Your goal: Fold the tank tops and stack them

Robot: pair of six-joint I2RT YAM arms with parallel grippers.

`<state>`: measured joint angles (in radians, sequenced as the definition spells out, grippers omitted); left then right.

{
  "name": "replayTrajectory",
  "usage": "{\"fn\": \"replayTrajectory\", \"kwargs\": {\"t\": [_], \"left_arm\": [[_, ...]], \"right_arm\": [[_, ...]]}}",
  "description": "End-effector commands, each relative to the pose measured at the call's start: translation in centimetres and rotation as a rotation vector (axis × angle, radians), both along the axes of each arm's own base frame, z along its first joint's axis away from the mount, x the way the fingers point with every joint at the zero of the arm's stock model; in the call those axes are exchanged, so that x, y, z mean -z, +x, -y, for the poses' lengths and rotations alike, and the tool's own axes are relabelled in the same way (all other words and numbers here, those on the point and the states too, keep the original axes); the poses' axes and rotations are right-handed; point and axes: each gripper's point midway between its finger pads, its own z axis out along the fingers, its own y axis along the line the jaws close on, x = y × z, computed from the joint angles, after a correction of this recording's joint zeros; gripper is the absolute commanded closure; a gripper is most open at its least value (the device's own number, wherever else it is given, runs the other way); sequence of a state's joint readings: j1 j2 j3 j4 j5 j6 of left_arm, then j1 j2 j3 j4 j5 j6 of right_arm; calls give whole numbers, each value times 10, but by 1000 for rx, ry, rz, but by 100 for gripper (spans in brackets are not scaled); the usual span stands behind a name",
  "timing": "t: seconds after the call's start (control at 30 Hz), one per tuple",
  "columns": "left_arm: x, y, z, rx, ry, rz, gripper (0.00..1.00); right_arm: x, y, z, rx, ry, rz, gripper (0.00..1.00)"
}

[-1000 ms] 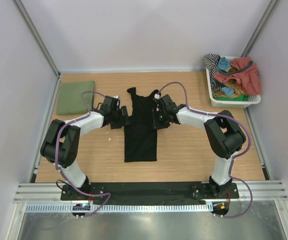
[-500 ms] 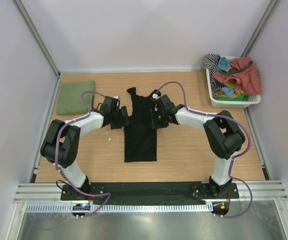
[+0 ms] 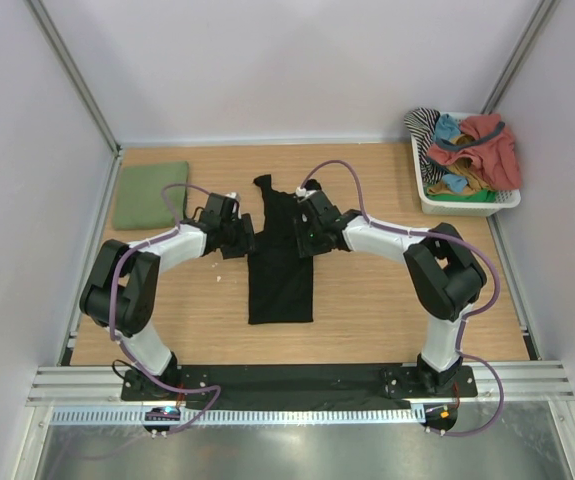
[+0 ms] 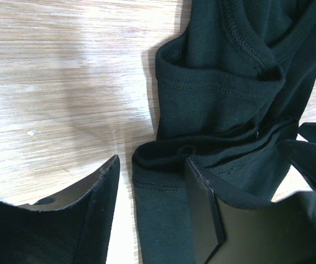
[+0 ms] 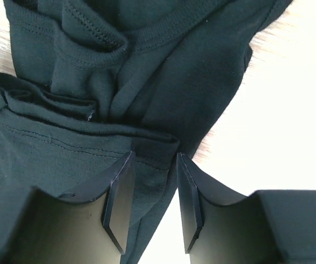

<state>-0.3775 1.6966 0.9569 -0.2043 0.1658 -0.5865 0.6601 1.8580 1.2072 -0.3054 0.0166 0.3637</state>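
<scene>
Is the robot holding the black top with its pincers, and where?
Left pincer is open around the folded left edge of the black tank top, not pinching. Right pincer straddles its right edge fold; a grip there cannot be told.

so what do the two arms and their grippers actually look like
The left arm and right arm match: white links, bulky black joints, a purple cable looped along each. Left gripper and right gripper have flat, wedge-tipped black fingers.
</scene>
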Motion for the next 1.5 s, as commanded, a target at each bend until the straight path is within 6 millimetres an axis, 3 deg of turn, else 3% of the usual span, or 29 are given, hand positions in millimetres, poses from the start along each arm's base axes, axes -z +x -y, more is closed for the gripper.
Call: {"fn": "replayTrajectory", "kwargs": {"t": [0.0, 0.2, 0.33, 0.43, 0.67, 0.77, 0.8, 0.87, 0.9, 0.93, 1.13, 1.47], "left_arm": [[-17, 6, 6, 34, -34, 70, 49], [-15, 5, 9, 42, -37, 63, 49], [-13, 4, 10, 46, -37, 58, 48], [-13, 3, 11, 50, -36, 53, 48], [-10, 2, 14, 60, -38, 45, 49], [-7, 1, 16, 69, -39, 33, 62], [-6, 1, 17, 71, -39, 31, 74], [-8, 1, 17, 70, -40, 36, 85], [-8, 1, 15, 68, -33, 41, 98], [-11, 2, 14, 65, -31, 49, 100], [-30, 2, 16, 67, -45, 101, 100], [-90, 3, 36, 91, -120, 217, 100]], "right_arm": [[-26, 16, -3, 5, -27, 104, 58], [-20, 15, -4, 3, -37, 92, 72], [-22, 14, -4, 2, -33, 93, 91], [-25, 14, -6, 3, -16, 104, 98], [-35, 14, -7, 0, 21, 133, 99], [-35, 13, -9, -3, 27, 133, 99], [-34, 13, -9, -3, 29, 131, 99], [-35, 13, -9, -2, 29, 133, 99], [-35, 13, -8, -1, 28, 132, 99], [-37, 13, -9, -1, 34, 137, 99], [-51, 11, -8, 2, 60, 155, 99], [-86, 6, 2, 31, 89, 214, 99]]}}
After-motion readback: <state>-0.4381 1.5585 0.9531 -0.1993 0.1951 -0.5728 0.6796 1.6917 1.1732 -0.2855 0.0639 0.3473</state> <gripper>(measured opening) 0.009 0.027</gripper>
